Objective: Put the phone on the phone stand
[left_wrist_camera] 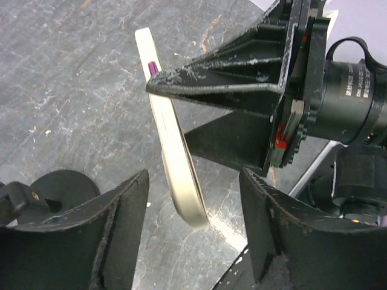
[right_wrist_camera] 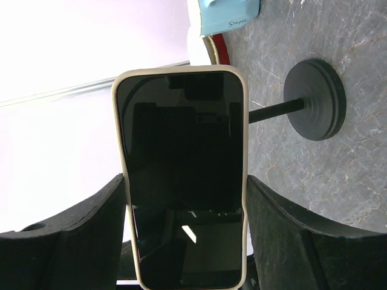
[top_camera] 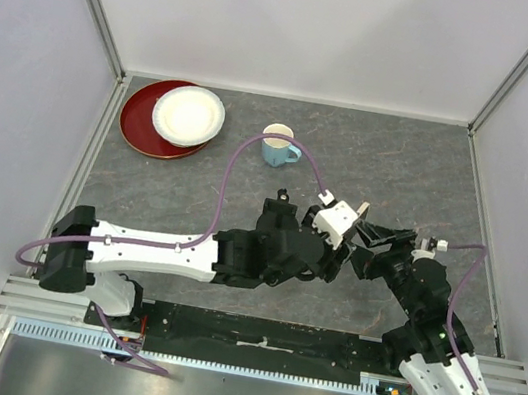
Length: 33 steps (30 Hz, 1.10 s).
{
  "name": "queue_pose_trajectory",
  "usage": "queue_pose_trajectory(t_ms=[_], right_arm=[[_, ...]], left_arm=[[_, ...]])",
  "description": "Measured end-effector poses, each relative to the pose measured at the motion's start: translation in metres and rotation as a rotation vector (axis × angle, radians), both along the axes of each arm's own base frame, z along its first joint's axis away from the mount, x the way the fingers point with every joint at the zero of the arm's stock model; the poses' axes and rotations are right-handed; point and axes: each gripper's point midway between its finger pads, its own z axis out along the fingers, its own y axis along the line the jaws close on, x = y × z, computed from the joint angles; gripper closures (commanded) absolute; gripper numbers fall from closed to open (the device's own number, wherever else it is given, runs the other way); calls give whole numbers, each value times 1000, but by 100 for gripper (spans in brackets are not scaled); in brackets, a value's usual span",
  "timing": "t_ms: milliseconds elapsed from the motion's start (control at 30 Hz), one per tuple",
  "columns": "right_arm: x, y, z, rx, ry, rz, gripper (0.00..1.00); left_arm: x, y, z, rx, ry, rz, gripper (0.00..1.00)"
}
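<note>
Right pincer (right_wrist_camera: 184, 181) is clamped on the phone (right_wrist_camera: 181, 181), its fingers pressing the two long edges so the dark glass faces the wrist camera and the pale back faces away. This edge grip keeps both faces bare, which should let the back settle against the holder without a finger in the way. Left pincer (left_wrist_camera: 195, 178) is spread wide, a finger on each side of the phone's lower end and touching neither face as far as the left wrist view shows. It looks poised to steady the phone or take it over, though I cannot tell which. The phone hangs clear of the desk (top_camera: 400, 170), right of the middle and nearer the near edge than the far one. The stand (right_wrist_camera: 314, 99) sits on the desk just left of the phone, its round base flat and its stem rising from the middle, with nothing on it. It is close, so the job looks past the pickup and not yet at the set-down. A mug (top_camera: 278, 146) stands toward the far edge and plates (top_camera: 189, 114) lie in the far left corner, both well apart from the work.
</note>
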Motion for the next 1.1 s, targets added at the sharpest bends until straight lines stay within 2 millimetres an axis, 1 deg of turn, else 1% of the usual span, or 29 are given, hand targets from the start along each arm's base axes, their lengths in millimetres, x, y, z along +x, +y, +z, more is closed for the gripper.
queue_pose_trajectory(t_ms=[33,67,100,133,200,233,300,333,400,433,500,533,600,700,800,867,933,1000,1100], right_arm=[[-1,0,0,3,5,1,100],[-1,0,-1,5,10,2,100],[-2,0,-2,6,15,2,100],[-3,0,-2,8,19,2,100],[-4,-2,-1,11,22,-2,100],[-4,-4,-1,14,25,-16,100],[-3,-10,1,17,21,-42,96],[-2,-11,3,19,15,-49,86],[-2,-12,8,8,-2,-49,71],[-3,-11,9,-5,-12,-44,53],[-3,-9,15,-45,-47,-20,25],[-3,-7,18,-67,-66,-2,2],[-2,3,26,-121,-127,62,2],[-1,19,26,-281,-211,191,2],[4,37,26,-434,-312,334,2],[7,46,25,-523,-375,421,2],[7,52,21,-600,-434,494,2],[3,52,17,-669,-492,548,2],[-8,50,25,-747,-589,610,2]], left_arm=[[2,-3,1,-1,-6,6,40],[3,-4,2,1,-10,11,50],[4,-7,2,5,-16,13,55],[6,-10,3,9,-23,13,67],[9,-13,1,26,-38,20,83],[12,-13,0,33,-42,30,96],[17,-10,0,36,-44,53,98],[19,-11,3,23,-40,58,98],[19,-11,6,15,-40,56,98],[18,-11,8,10,-38,51,98],[16,-7,11,-8,-32,45,98],[15,-3,13,-20,-28,44,98],[13,10,17,-41,-22,44,98],[8,38,19,-37,-6,28,98],[8,69,20,-47,18,35,98],[9,89,18,-51,37,44,98],[6,112,17,-61,60,39,98],[-1,129,25,-89,69,19,98],[-17,147,51,-168,64,-44,98]])
